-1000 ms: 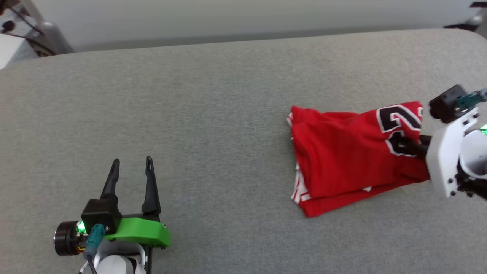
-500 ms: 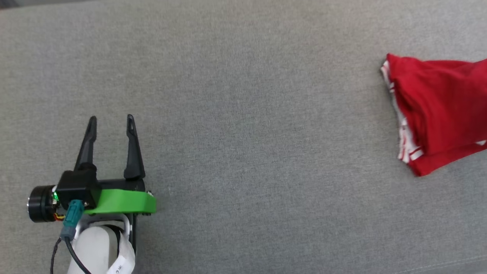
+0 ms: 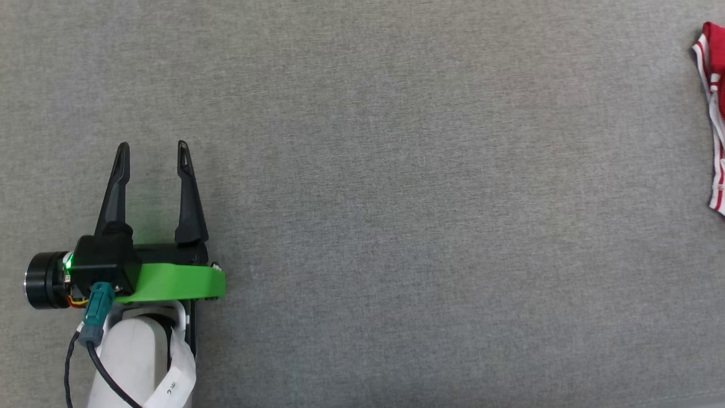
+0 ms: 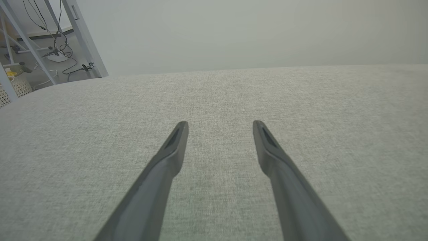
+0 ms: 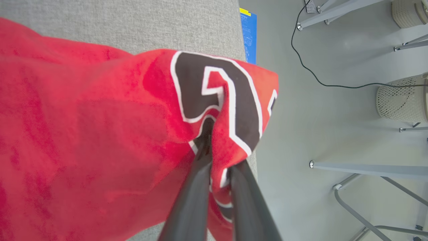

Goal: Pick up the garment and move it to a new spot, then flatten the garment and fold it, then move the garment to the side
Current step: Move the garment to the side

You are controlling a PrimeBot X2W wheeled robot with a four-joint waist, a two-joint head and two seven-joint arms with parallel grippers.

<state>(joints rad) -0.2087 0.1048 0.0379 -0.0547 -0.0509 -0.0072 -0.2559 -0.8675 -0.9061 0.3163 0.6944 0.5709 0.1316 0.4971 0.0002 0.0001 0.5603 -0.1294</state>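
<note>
The garment [image 5: 100,127] is red with a black, white-edged numeral on it, and it lies bunched at the grey surface's edge in the right wrist view. My right gripper [image 5: 214,150] is shut on the garment, with red cloth pinched between its two dark fingers near the numeral. In the head view just a red strip of the garment [image 3: 715,107] with red-white striped trim pokes in at the far right edge. My left gripper [image 3: 152,150] stands open at the lower left over bare grey fabric. Its fingers [image 4: 174,147] hold nothing in the left wrist view.
The grey fabric surface [image 3: 396,198] spans the head view. Beyond its edge in the right wrist view are floor, a black cable [image 5: 321,77], metal legs [image 5: 367,169], mesh baskets [image 5: 401,100] and a blue sheet [image 5: 250,36]. A metal frame [image 4: 83,36] stands past the surface's far left corner.
The head camera has swung left and down, so the garment has slid to the right edge of its view and the right gripper has left it. The left gripper stays open.
</note>
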